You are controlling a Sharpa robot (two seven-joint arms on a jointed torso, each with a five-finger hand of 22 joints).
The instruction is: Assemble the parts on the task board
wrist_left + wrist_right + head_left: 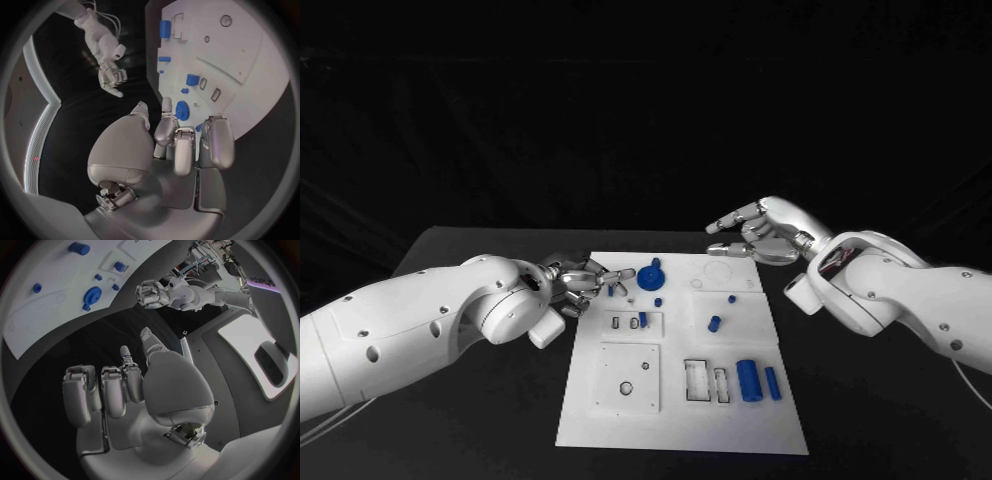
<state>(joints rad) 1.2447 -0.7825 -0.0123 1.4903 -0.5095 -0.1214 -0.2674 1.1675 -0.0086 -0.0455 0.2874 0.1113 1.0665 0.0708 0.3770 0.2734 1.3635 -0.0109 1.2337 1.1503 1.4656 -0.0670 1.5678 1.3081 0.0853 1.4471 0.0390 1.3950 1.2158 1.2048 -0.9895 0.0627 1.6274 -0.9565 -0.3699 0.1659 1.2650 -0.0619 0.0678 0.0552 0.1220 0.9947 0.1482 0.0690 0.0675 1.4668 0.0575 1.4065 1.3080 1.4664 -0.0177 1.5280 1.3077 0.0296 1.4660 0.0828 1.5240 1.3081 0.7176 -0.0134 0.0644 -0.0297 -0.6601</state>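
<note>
Board: you have the flat white rectangular task board (682, 400) lying in the middle of the black table (473, 420), its long side running away from the robot.

Far-left part: a round blue disc-shaped piece with a small knob (653, 274) sits on the board near its far left corner, just beside the left hand's fingertips. In the left wrist view you see it as a blue toothed wheel (182, 108) right off the tips of the fingers.

Other parts: two upright-lying blue cylinders (759, 380) rest side by side in the near right area of the board; a shorter blue peg (714, 323) lies mid-board, and a small blue stub (733, 297) lies just beyond it. A slim blue piece (643, 320) stands at the slots on the left-centre of the board.

Left hand: your silver left hand (578, 281) is at the board's far left edge. In the left wrist view its fingers (215, 142) are curled forward and close together, tips near the blue wheel; you cannot tell whether they touch it or pinch anything.

Right hand: your silver right hand (759, 235) hovers beyond the board's far right corner, over the black table and apart from every part. In the right wrist view its fingers (112, 390) are bent loosely with gaps between them, thumb apart, holding nothing.
</note>
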